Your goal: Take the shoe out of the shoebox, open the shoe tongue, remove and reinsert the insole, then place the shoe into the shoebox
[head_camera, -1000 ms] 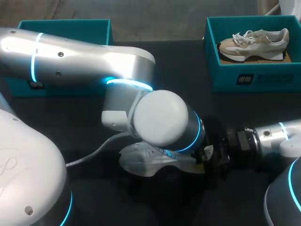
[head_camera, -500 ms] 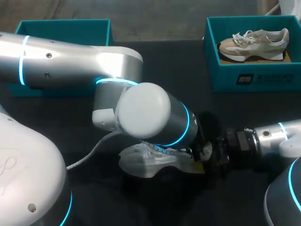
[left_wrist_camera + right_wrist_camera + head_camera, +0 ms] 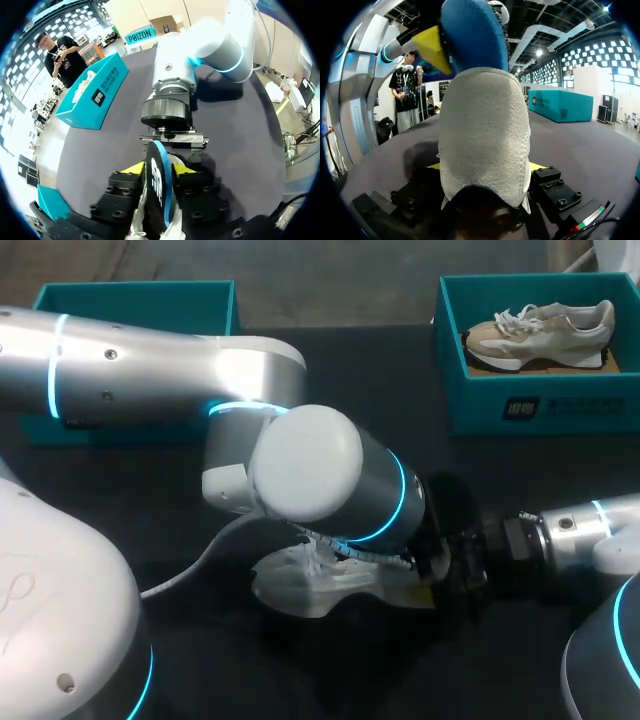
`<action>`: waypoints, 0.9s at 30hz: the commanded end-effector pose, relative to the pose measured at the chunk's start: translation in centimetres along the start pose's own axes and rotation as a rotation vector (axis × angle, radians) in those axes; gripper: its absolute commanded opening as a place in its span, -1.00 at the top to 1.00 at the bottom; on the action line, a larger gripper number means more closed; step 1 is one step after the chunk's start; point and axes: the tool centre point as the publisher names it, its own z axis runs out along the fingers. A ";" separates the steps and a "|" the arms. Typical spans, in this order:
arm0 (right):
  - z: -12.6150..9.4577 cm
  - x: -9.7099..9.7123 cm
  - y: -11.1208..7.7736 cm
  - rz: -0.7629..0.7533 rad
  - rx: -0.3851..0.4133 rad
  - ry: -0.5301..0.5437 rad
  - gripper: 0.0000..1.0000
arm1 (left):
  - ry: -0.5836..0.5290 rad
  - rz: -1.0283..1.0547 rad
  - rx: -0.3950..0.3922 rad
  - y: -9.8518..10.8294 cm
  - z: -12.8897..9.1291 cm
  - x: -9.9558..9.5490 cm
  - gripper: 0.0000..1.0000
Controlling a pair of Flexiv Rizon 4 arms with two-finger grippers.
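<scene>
Shoe (image 3: 300,590) on table (image 3: 400,370); second shoe (image 3: 540,328) in right shoebox (image 3: 540,405)

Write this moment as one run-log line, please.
left tool: shut on insole | right tool: shut on shoe heel | second shoe: in shoebox

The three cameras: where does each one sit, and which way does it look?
Head view: above and behind the robot, looking down on the table; left arm and right arm show.
Left wrist view: on the left wrist, looking along the left gripper, shut on the insole, toward the right arm.
Right wrist view: on the right wrist, looking along the right gripper, shut on the shoe heel.
Shared: both wrist views show the blue insole; head and right wrist views show the shoe.
</scene>
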 end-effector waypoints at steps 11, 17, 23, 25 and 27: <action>0.2 0.0 0.1 0.000 0.002 -0.001 1.00 | 0.000 -0.008 0.065 2.3 -0.9 0.2 0.31; 0.2 0.0 0.1 0.000 0.002 -0.001 1.00 | -0.023 -0.011 0.073 2.7 -0.7 0.4 0.29; 0.2 0.0 0.1 0.000 0.002 -0.001 1.00 | -0.035 -0.009 0.085 2.9 -0.4 1.0 0.33; 0.2 0.0 0.1 0.000 0.002 -0.001 1.00 | -0.035 -0.003 0.092 3.1 -0.3 1.0 0.32; 0.2 0.0 0.1 0.000 0.002 -0.001 1.00 | -0.037 0.001 0.100 3.3 -0.2 0.8 0.32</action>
